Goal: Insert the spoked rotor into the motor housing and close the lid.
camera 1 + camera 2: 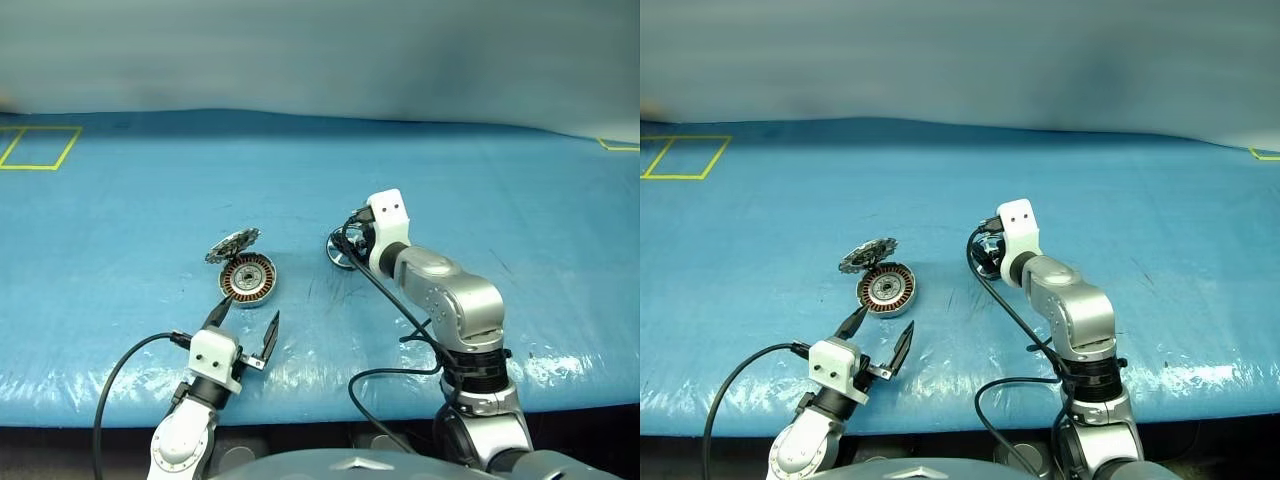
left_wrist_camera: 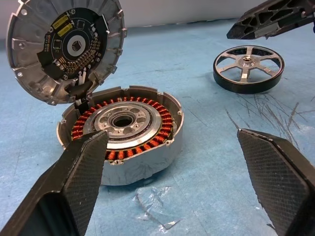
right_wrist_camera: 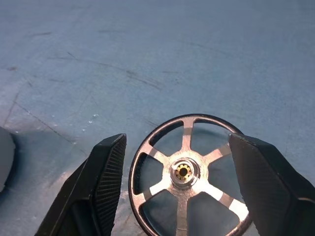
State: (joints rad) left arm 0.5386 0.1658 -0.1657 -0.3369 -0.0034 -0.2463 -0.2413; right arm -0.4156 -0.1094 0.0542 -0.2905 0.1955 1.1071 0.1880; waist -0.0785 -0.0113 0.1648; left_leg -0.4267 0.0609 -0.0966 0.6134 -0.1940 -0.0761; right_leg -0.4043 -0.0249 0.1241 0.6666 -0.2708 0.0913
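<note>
The motor housing lies on the blue table, showing copper windings and a central hub. Its lid stands tilted open at the far rim, patterned inside facing me. My left gripper is open just in front of the housing, with nothing between its fingers. To the right the spoked rotor lies flat, with a dark rim and silvery spokes. My right gripper hovers over it, open, one finger on each side of the rim. In the eye views the right hand partly hides the rotor.
The blue covering has scratches and wrinkles. Yellow tape marks sit at the far left and far right. Black cables trail from both wrists. The table's front edge runs close under the arms.
</note>
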